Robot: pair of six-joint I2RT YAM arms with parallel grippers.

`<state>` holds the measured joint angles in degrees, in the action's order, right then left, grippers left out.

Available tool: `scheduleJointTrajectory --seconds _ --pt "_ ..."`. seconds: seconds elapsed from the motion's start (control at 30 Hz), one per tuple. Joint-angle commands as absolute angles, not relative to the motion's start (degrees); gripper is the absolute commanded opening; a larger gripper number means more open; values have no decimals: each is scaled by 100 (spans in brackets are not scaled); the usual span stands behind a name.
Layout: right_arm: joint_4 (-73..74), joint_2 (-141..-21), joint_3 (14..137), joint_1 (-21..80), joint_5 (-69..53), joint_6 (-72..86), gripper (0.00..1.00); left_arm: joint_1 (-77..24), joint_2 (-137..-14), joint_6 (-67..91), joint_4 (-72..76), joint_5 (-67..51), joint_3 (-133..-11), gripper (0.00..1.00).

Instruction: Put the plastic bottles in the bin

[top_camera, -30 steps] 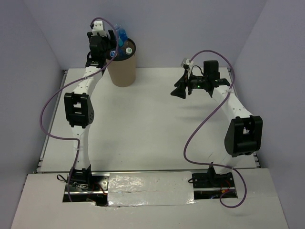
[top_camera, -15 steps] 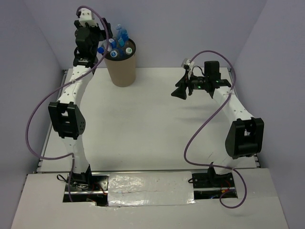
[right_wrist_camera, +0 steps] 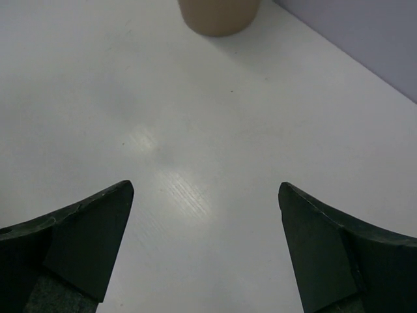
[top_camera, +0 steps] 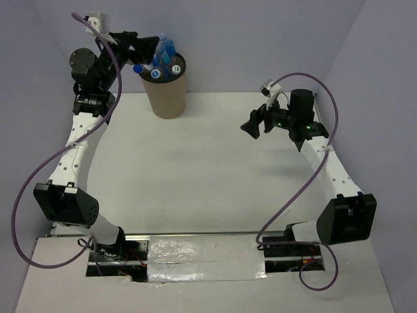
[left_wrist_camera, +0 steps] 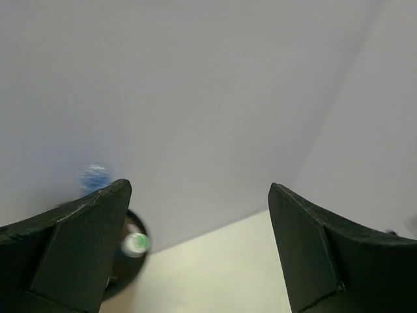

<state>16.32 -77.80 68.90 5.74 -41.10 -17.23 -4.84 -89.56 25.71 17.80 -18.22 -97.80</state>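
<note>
A tall tan cardboard-like bin (top_camera: 167, 91) with a black rim stands upright at the far side of the white table (top_camera: 208, 169), left of centre. Small clear plastic bottles (top_camera: 167, 51) with blue caps and labels stand packed inside it, necks up, poking above the rim. One blue cap sits at the rim's left edge.

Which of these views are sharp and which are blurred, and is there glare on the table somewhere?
Top external: evenly lit and fairly sharp, the bin and the bottles easy to read. Left wrist: the blue bottle is a blurred smudge and the green-centred cap is soft. Right wrist: a pale glare patch lies on the table, otherwise clear.
</note>
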Motion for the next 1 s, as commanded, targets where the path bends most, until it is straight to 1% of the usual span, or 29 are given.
scheduleJointTrajectory --seconds 0.0,0.07,0.17,0.23,0.4,0.5,0.6,0.7,0.77,0.97 --pt "1151 -7182 6663 536 -3218 -1213 100 -728 -8676 3272 2242 -3156 -9440 99" --pt "1143 -6787 6392 527 -3068 -1204 100 -1098 -8534 3190 1961 -2813 -9466 100" --pt "1186 -6233 6075 519 -2779 -1143 100 -1283 -8333 3533 1750 -3084 -9352 100" --pt "1318 -5811 5942 519 -2629 -1046 100 -1327 -7964 3507 1320 -3129 -9072 99" --pt "1792 -4872 5555 510 -2329 -897 100 -1318 -6743 2893 608 -2383 -7843 99" --pt "2213 -4301 5379 519 -2233 -852 100 -1318 -6005 2577 264 -2294 -7359 99" --pt "2111 -3614 5116 510 -1953 -923 100 -1318 -5670 2242 18 -2320 -7015 99" --pt "1733 -2963 4659 519 -1767 -958 100 -1318 -5371 2092 237 -2442 -6444 99" --pt "1574 -2726 4308 519 -1679 -967 100 -1310 -5274 1978 395 -2461 -6128 99" --pt "1398 -2391 3815 510 -1740 -879 99 -1274 -5247 1872 114 -2662 -5987 99"
